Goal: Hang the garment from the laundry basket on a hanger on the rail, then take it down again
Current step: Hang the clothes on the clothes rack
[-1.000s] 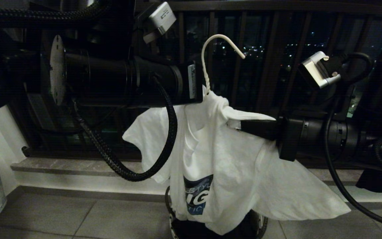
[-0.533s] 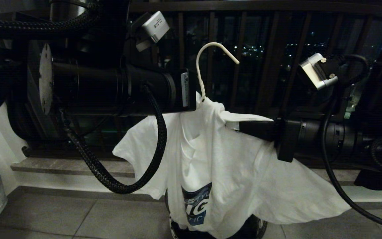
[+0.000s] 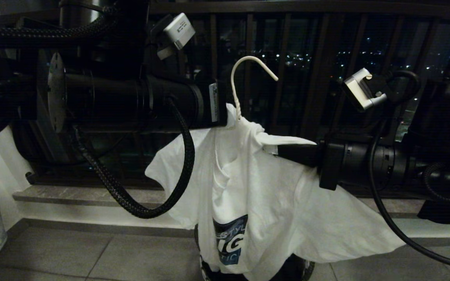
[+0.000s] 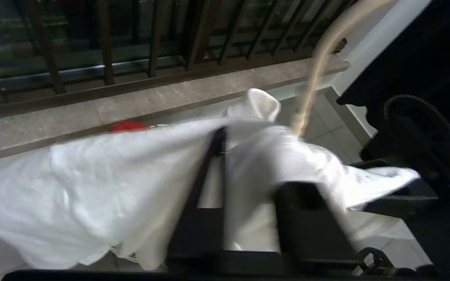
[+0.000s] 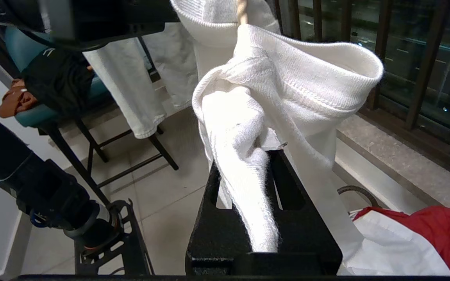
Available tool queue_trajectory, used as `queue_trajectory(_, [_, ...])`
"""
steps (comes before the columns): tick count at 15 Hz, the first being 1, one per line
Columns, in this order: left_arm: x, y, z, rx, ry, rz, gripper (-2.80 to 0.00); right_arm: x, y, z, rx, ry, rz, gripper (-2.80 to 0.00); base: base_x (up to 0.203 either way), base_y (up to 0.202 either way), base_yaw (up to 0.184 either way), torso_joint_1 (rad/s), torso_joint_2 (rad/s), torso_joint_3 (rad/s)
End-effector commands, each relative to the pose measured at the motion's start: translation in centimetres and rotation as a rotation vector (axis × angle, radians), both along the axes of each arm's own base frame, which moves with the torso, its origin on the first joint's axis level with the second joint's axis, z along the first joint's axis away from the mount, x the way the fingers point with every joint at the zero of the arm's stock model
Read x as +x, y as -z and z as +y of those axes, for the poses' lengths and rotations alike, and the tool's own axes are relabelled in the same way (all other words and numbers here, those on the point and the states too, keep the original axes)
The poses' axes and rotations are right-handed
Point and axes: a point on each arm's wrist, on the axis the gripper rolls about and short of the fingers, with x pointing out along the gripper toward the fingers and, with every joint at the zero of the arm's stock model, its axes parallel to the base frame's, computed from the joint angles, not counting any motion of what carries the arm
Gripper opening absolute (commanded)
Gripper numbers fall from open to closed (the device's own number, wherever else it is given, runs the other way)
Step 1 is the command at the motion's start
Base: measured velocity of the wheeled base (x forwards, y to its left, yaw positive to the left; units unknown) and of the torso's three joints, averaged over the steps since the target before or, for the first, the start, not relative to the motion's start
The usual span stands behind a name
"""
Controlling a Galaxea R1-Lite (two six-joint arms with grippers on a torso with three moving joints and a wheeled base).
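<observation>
Garment (image 3: 256, 195) chest print: "STYL", "IG", "TIC", partly folded.

White short-sleeved garment (image 3: 256, 195) hanging in loose folds on the hanger (image 3: 237, 88), its collar bunched just below the twisted neck and one shoulder drawn out sideways from the hanger. A blue rectangular chest print with white letters sits low on the front, well below the hanger; the hem reaches down over the laundry basket (image 3: 305, 265). The hanger is thin white wire, upright, its open hook curving above the collar and free of any support. The laundry basket, dark and round, stands on the floor directly beneath the hanger, mostly covered by cloth.
</observation>
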Motion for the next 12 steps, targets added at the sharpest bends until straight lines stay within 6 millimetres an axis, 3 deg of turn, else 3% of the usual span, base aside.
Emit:
queue_trajectory(1, [0.0,-0.1,0.3,-0.001,-0.008,0.000,0.00,0.1,0.0,0.1,0.001,-0.005,0.001,-2.80,0.000,0.000,0.000,0.000,0.00,0.000])
queue_trajectory(6, [-0.4,-0.8,1.2,-0.013,-0.022,-0.015,0.00,0.0,-0.1,0.0,0.003,0.000,-0.003,-2.80,0.000,0.000,0.000,0.000,0.00,0.000])
queue_trajectory(9, [-1.6,-1.7,2.4,-0.027,-0.024,-0.029,0.00,0.1,-0.1,-0.1,0.004,0.003,-0.003,-2.80,0.000,0.000,0.000,0.000,0.00,0.000])
queue_trajectory(12, [-2.0,-0.9,2.7,0.103,-0.005,0.005,0.00,0.1,-0.1,-0.2,0.003,0.007,-0.003,-2.80,0.000,0.000,0.000,0.000,0.00,0.000])
